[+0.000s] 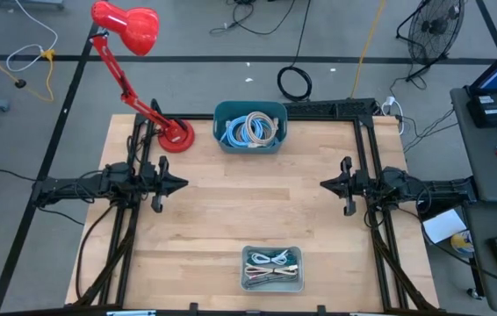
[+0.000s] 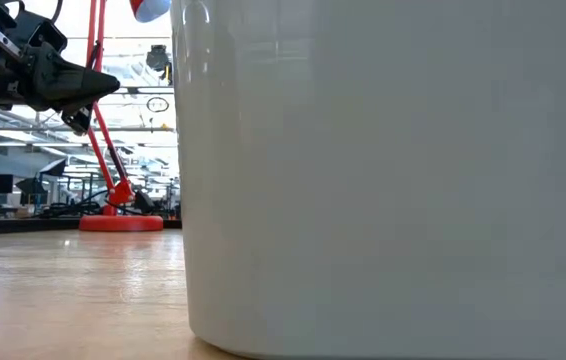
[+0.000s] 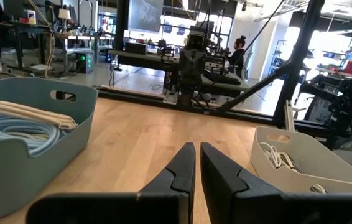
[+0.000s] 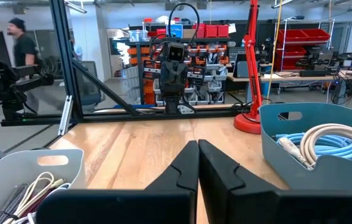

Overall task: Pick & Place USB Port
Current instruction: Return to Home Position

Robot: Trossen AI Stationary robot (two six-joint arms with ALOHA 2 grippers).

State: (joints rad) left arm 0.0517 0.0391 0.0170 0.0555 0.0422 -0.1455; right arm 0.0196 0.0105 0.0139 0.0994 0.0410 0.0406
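Table (image 1: 231, 219): a rectangle of pale, smooth wooden planks is carrying everything, with dark metal frame bars running along its left and right edges.
Lamp (image 1: 130, 26): glossy red, it is standing on a round base near the far-left corner, its thin jointed arm leaning out past the far edge.
Green bin (image 1: 250, 106): a matte teal tub with rounded corners and slot handles is sitting at the middle of the far edge, holding coiled cables (image 1: 250, 130) in light blue and beige.
Gray bin (image 1: 272, 249): a smooth, pale, rounded rectangular tub is sitting at the middle of the near edge, its long side running along that edge; its plain wall is filling the low view.
Left gripper (image 1: 183, 184): it is hovering over the left edge at mid-depth, dark tapered fingers pressed together on nothing, pointing toward the table's middle.
Right gripper (image 1: 323, 184): it is hovering opposite, over the right edge, fingers likewise together and empty, facing the left one.
White charger cable (image 1: 270, 259): thin, smooth and loosely looped, it is lying inside the gray bin along its far wall, its long axis running parallel to the near edge, beside darker cables (image 1: 270, 276).
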